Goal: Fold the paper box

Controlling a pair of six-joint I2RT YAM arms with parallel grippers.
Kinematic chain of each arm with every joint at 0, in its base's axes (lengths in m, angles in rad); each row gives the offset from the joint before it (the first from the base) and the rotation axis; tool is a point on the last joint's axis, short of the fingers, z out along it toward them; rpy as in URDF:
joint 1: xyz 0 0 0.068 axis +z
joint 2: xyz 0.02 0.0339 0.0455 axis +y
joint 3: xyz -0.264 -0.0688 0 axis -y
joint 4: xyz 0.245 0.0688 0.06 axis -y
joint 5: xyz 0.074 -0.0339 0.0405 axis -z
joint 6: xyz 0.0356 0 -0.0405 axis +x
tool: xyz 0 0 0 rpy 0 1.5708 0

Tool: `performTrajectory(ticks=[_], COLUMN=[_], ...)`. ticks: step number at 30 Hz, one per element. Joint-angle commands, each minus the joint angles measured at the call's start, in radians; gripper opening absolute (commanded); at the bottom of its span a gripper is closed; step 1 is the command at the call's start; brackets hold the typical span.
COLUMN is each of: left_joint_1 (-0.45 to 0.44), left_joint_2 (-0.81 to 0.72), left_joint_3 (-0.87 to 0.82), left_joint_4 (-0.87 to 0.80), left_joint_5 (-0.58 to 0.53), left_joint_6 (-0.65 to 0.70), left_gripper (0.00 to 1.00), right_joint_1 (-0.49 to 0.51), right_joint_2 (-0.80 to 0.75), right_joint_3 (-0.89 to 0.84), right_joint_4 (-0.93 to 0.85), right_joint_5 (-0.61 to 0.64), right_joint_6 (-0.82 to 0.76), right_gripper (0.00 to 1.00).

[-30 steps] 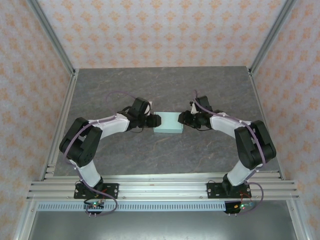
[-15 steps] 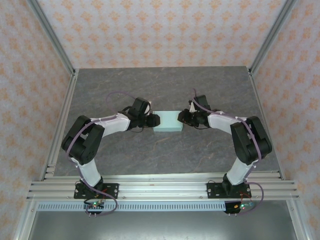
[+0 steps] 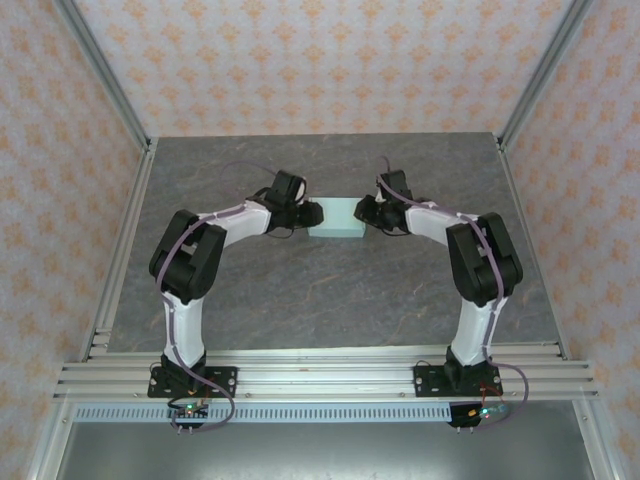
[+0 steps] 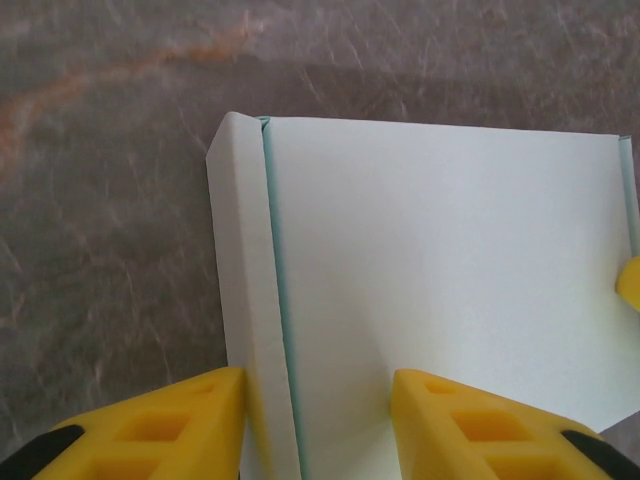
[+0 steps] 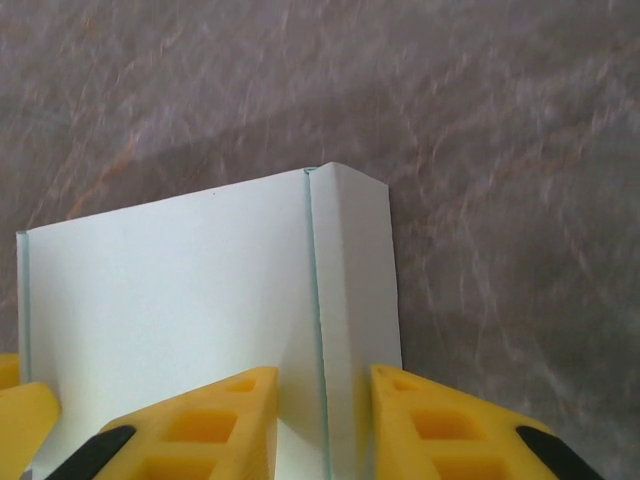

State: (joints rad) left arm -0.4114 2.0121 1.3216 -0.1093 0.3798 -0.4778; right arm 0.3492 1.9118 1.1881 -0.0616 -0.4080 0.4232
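The paper box (image 3: 336, 218), a small pale mint rectangular box, lies folded on the grey table between my two arms. My left gripper (image 3: 310, 214) is at its left end. In the left wrist view that gripper (image 4: 315, 375) straddles a folded edge of the box (image 4: 440, 260), with one yellow finger (image 4: 190, 415) against the narrow side strip and the other on the broad face. My right gripper (image 3: 362, 212) is at the right end. It (image 5: 323, 370) is closed more narrowly over the box's (image 5: 180, 300) seam and side strip.
The grey marbled tabletop (image 3: 330, 300) stretches all round the box. Aluminium frame posts (image 3: 105, 95) and patterned walls bound the back and sides. A metal rail (image 3: 320, 375) carrying the arm bases runs along the near edge.
Both grippers and the box between them have moved away from the arm bases toward the back of the table. The arms have stretched out further.
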Motion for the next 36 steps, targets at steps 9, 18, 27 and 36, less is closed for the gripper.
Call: performTrajectory(ticks=[9,18,27,36], left_joint_1=[0.003,0.004,0.005,0.027], left_joint_2=[0.077,-0.007,-0.307,-0.786], left_joint_3=[0.191,0.230,0.044,-0.477], left_joint_4=[-0.135,-0.224,-0.198,0.046], left_joint_5=[-0.035,-0.134,-0.356,-0.801], left_joint_6=[0.055,0.128,0.235,0.340], left_gripper=[0.47,0.56,0.62,0.91], right_joint_1=[-0.001,-0.002,-0.002,-0.018], right_joint_2=[0.091,-0.015,-0.290,-0.736], right_joint_3=[0.210,0.235,0.128,-0.355], right_joint_4=[-0.119,-0.240,-0.322,0.010], right_joint_5=[0.060,0.170,0.422,0.826], right_joint_6=[-0.052,-0.147,-0.295,-0.472], right_gripper=[0.33,0.46,0.56,0.99])
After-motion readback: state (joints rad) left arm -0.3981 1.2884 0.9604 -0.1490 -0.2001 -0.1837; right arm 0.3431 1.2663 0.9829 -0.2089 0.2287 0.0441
